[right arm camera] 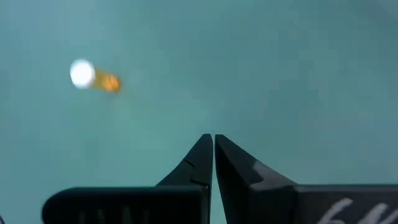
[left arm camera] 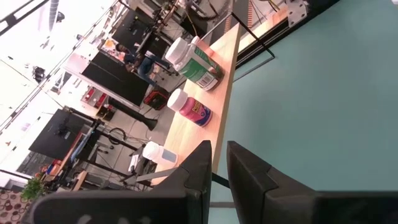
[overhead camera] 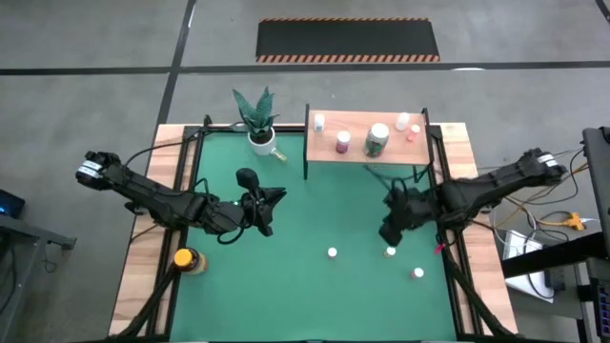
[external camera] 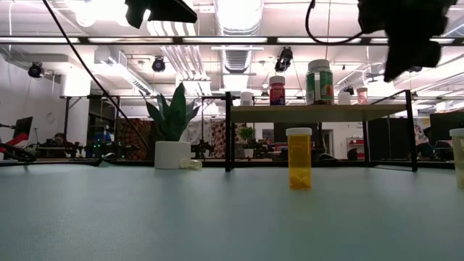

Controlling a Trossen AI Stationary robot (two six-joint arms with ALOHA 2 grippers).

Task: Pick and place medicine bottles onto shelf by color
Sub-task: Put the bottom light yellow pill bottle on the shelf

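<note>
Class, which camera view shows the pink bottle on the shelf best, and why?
The left wrist view: the pink bottle is close, its white cap and label plain. The high view shows it from above, small. The low view shows its side. The right wrist view misses it.

High cam looks straight down on the whole bench [overhead camera: 286,286], both arms in frame; low cam sits at mat level looking across to the shelf [external camera: 319,110] and the room behind. Left wrist cam faces the shelf [left arm camera: 205,106] from close by, sharing its bottles with high and low. Right wrist cam points down at the mat near one orange bottle [right arm camera: 96,79].
</note>
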